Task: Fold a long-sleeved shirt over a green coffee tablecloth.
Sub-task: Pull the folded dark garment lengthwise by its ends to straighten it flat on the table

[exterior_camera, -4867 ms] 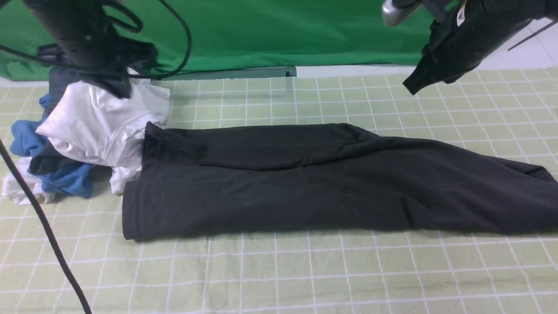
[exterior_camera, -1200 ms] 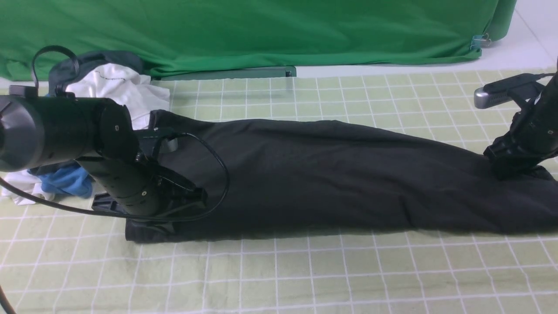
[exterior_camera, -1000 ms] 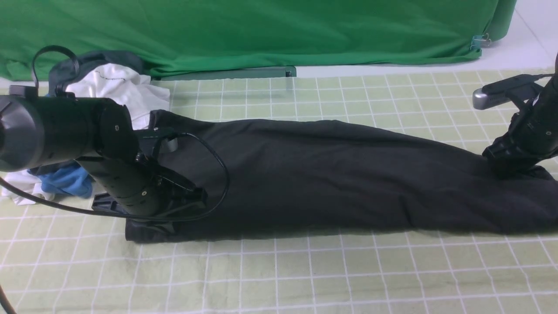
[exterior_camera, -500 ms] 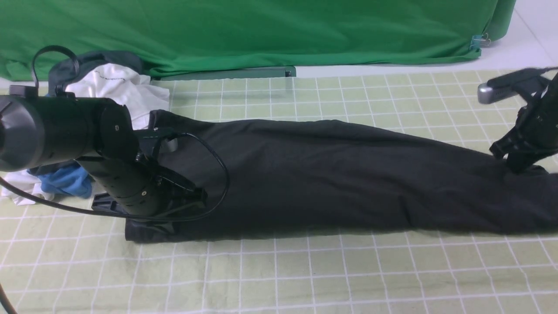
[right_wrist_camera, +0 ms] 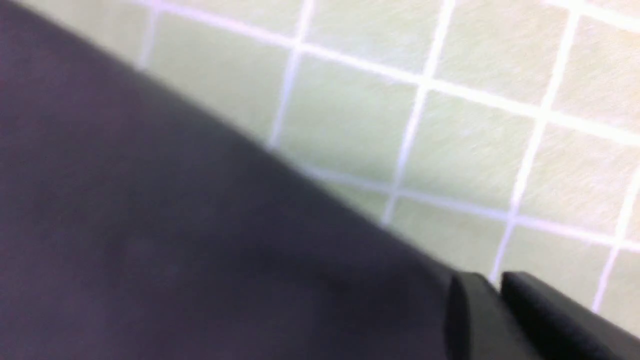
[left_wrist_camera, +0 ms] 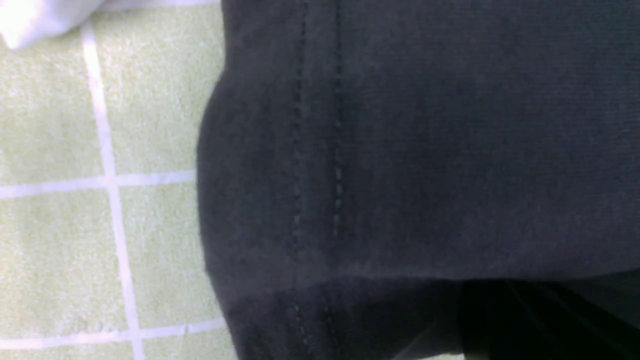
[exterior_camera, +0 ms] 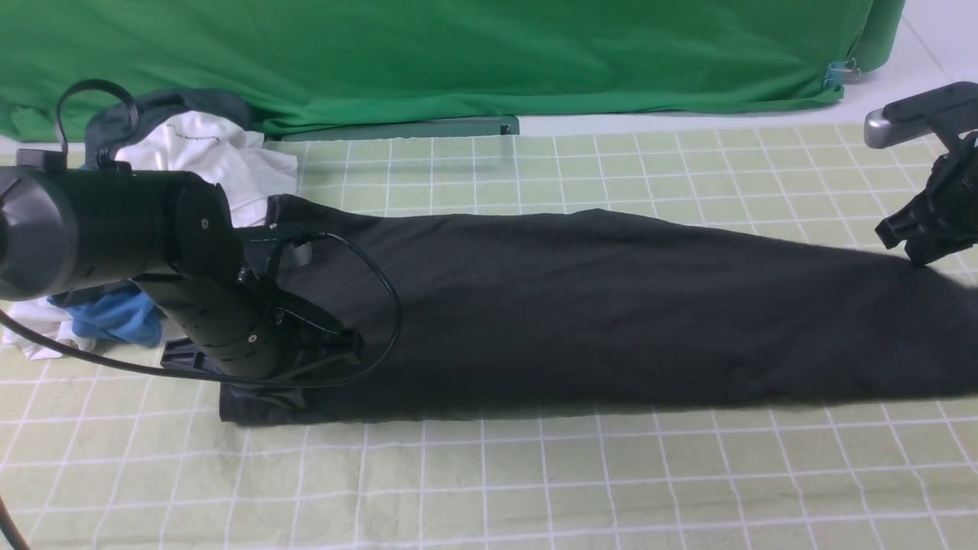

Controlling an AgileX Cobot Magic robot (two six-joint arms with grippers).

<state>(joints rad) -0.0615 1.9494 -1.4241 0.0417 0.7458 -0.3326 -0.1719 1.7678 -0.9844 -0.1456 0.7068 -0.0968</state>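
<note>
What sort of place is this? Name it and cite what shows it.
Probably a robot test bench or recording studio, not a home: a bright green backdrop hangs behind the table, a gridded tablecloth covers it, and a pile of spare garments waits beside the black shirt.

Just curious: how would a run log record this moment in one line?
left gripper: shut, pressing down shirt hem | right gripper: lifting shirt's other end | tablecloth

Even, bright light; right wrist view motion-blurred, soft shadows.

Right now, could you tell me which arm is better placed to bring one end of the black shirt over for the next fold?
Probably the right: its end effector is lifting the shirt end, while the left pins the hem.
</note>
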